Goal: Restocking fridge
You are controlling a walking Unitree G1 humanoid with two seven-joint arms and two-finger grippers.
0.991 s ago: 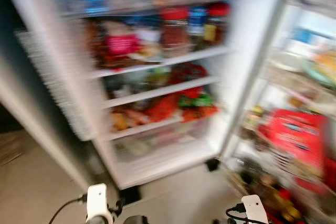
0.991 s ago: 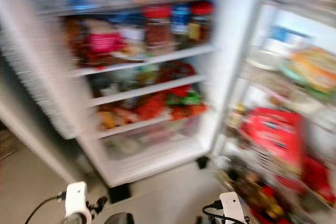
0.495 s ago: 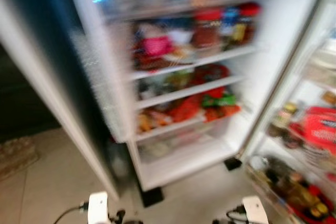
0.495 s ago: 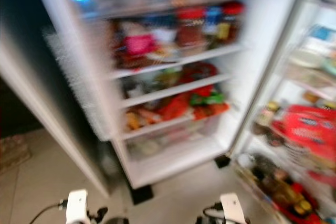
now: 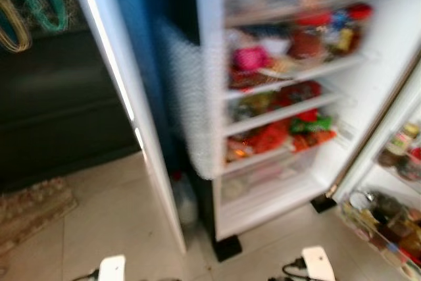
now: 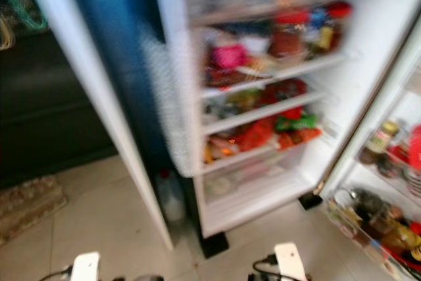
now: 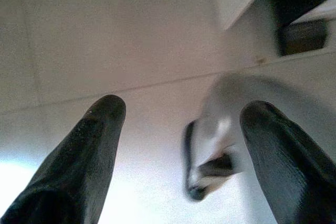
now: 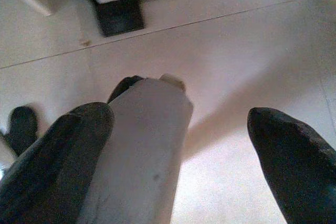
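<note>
The fridge [image 6: 263, 97] stands wide open in front of the robot, its cabinet packed, with one white door [image 6: 92, 97] swung out on the robot's left of it and a second door [image 6: 388, 182] on the right, its racks full of jars and bottles. The head views are blurred, which suggests the robot is turning away from the shelves towards the floor and the dark sofa [image 5: 59, 110] left of the fridge.

Nothing to be stocked is in hand. Both arms hang low in front of the fridge's foot: the left gripper [image 7: 184, 145] has its fingers spread apart with only floor tiles between them, and the right gripper [image 8: 181, 156] is likewise released, fingers wide and grasping nothing.

To my eye the step is to go and fetch the next item. It would be done best by swinging round slowly, keeping the arms tucked clear of the left door's edge, and leaving both doors open for the return.

Counting, largest first: one fridge, two open doors, four stocked shelves that I can make out inside the fridge, one pale jug [image 6: 170, 195] on the floor by its foot. The packets themselves are too smeared to count.
</note>
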